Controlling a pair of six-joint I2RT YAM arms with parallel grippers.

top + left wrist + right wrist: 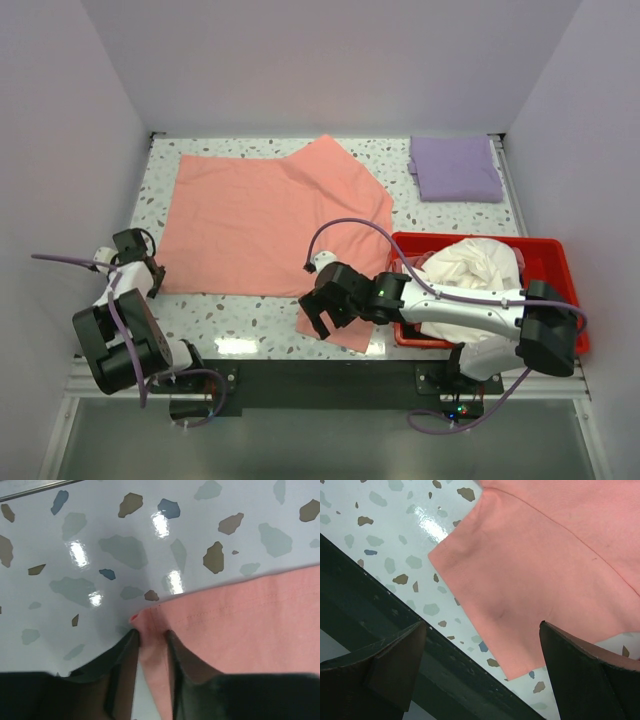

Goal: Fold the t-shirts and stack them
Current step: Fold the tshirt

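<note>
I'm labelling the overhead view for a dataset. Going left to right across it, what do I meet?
left end effector → salmon-pink t-shirt → lavender t-shirt

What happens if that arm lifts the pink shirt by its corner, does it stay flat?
Probably it droops: the pink shirt lies in soft creases. It is likely light, as the left gripper pinches only a thin corner. It should slide easily on the glossy table.
</note>
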